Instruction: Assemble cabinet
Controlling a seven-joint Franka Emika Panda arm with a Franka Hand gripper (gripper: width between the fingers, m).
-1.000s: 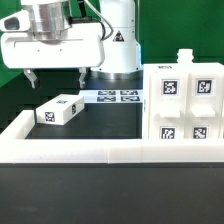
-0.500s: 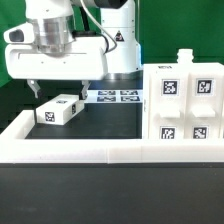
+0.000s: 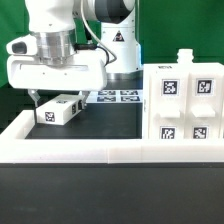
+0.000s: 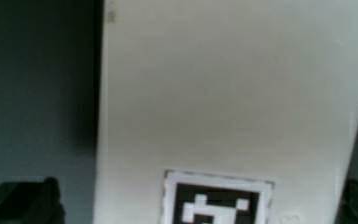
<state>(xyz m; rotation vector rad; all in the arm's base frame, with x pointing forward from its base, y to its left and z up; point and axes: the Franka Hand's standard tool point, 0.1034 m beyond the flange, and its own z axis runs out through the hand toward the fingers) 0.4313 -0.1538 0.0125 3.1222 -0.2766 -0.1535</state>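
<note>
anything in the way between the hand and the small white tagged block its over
Nothing visible does. The open hand hangs right above the small matte white block with a square tag, with its fingers to either side. The wrist view shows only the block's tagged top face between them.

A green backdrop (image 3: 8,20) stands behind a black table (image 3: 110,125) bordered by a low white rim (image 3: 90,152).

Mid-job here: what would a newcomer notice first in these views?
The robot's hand hangs open astride a loose white block on the exterior view's left. At that view's right stands the tall tagged cabinet body, apart from the block.
</note>
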